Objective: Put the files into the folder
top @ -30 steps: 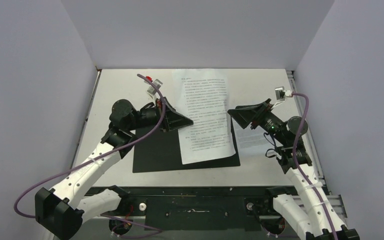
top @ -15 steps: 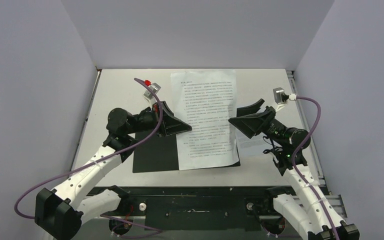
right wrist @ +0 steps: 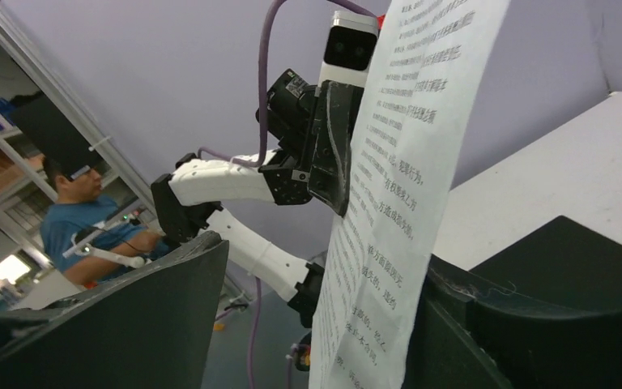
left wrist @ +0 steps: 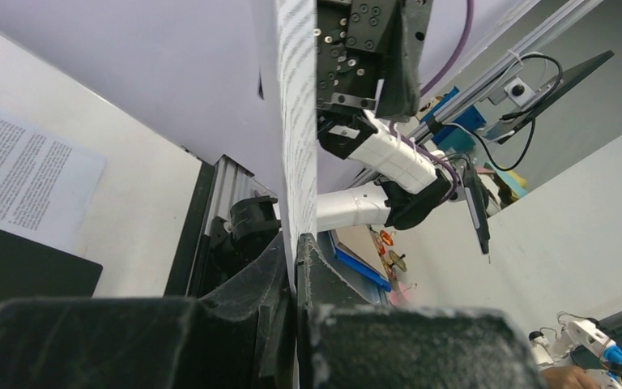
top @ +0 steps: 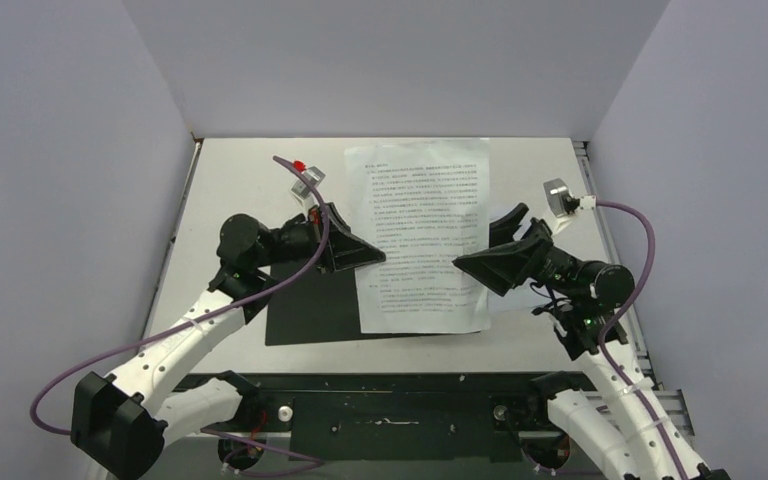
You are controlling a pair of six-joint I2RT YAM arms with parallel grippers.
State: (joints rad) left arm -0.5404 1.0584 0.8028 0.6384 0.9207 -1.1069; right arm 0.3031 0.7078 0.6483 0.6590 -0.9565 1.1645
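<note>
Rightward has gone the sheet (top: 422,240), and my right gripper (top: 465,265) has swung in on its right edge; my left gripper (top: 375,255) pinches the left edge, jaws pressed together on paper; my right jaws stand spread, the sheet between them, not yet gripped; the folder (top: 310,305) lies open below my left jaws; a second sheet (left wrist: 24,174) lies beside it; nothing is filed yet, I judge.
</note>
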